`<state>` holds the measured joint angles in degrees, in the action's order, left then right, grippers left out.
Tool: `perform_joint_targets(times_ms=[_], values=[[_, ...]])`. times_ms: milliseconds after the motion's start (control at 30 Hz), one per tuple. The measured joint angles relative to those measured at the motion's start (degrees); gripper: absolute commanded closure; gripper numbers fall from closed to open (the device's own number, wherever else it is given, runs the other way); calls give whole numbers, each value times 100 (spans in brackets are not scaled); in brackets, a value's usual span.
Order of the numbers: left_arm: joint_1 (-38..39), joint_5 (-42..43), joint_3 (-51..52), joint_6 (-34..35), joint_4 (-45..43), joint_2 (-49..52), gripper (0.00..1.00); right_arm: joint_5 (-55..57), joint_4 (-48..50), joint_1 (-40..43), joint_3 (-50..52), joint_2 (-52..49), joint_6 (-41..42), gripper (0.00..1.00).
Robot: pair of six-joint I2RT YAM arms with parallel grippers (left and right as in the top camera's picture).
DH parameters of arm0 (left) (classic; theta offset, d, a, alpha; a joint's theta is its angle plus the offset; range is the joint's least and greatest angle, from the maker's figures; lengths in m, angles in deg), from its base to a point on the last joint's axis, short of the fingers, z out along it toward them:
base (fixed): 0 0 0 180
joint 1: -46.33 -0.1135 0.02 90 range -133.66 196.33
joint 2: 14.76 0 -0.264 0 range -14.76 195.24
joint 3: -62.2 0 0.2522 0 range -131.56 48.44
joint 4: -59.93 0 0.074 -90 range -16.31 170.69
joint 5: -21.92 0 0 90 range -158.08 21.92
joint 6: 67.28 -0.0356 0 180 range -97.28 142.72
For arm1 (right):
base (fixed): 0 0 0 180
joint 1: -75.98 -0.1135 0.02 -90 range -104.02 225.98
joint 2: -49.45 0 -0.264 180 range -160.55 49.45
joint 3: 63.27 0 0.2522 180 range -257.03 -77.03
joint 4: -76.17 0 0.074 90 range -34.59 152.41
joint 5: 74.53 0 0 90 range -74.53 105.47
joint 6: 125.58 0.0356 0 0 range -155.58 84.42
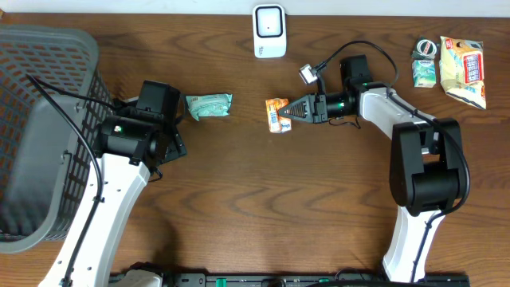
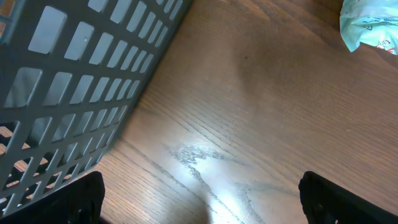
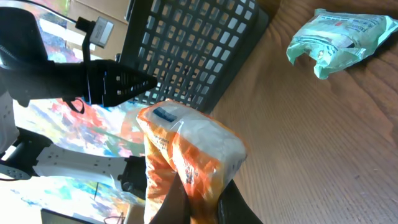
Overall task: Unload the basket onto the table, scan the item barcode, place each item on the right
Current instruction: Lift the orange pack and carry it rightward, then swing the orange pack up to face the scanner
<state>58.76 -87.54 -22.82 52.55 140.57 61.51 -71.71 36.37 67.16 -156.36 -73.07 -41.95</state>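
Observation:
An orange and white snack packet (image 1: 276,114) is held just above the table centre, with my right gripper (image 1: 293,111) shut on its edge. In the right wrist view the packet (image 3: 186,152) rises from between the dark fingers (image 3: 231,208), pinched at its lower end. A white barcode scanner (image 1: 269,31) stands at the back edge, beyond the packet. My left gripper (image 2: 200,202) hovers open over bare wood beside the basket, its fingertips (image 2: 74,196) far apart and nothing between them. A pale green packet (image 1: 209,104) lies to the right of the left arm.
A large grey mesh basket (image 1: 40,119) fills the left side of the table. Several more snack packets (image 1: 462,70) and a roll of tape (image 1: 425,48) lie at the back right corner. The right wrist's cable (image 1: 374,56) loops above the arm.

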Motion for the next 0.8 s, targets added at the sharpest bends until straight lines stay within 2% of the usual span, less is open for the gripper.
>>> perform_joint_targets(times_ms=[167, 400, 600, 800], values=[[0, 0, 0, 0, 0, 0, 2, 138, 17, -109, 0, 0, 59, 98], [0, 0, 0, 0, -2, 0, 2, 719, 542, -249, 7, 0, 866, 99], [0, 0, 0, 0, 0, 0, 2, 817, 2055, -330, 48, 0, 1792, 99], [0, -2, 0, 0, -2, 0, 2, 350, 3901, -341, 55, 0, 3001, 99]])
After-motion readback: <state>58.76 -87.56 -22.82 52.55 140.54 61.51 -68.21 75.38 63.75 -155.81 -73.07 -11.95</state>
